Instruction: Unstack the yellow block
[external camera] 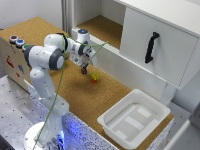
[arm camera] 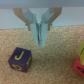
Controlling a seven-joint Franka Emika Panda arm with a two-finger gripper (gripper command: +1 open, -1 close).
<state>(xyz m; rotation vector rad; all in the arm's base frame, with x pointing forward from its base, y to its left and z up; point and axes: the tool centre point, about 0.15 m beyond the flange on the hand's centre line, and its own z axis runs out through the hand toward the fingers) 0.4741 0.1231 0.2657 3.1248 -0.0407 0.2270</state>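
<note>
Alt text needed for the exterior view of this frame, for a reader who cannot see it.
A white robot arm reaches over a cork tabletop, its gripper hanging just above the surface and beside the yellow block, which sits on a red block. An empty white bin sits toward the exterior view's right, below a white cabinet with a black handle.

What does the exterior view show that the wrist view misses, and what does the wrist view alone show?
Exterior view only: the white bin, the cabinet with its black handle, and the arm. Wrist view only: no further object. Both: a purple block on the cork, the cork table, the end effector with its fingers together, and the yellow block on the red block, cut off at the wrist picture's edge.
</note>
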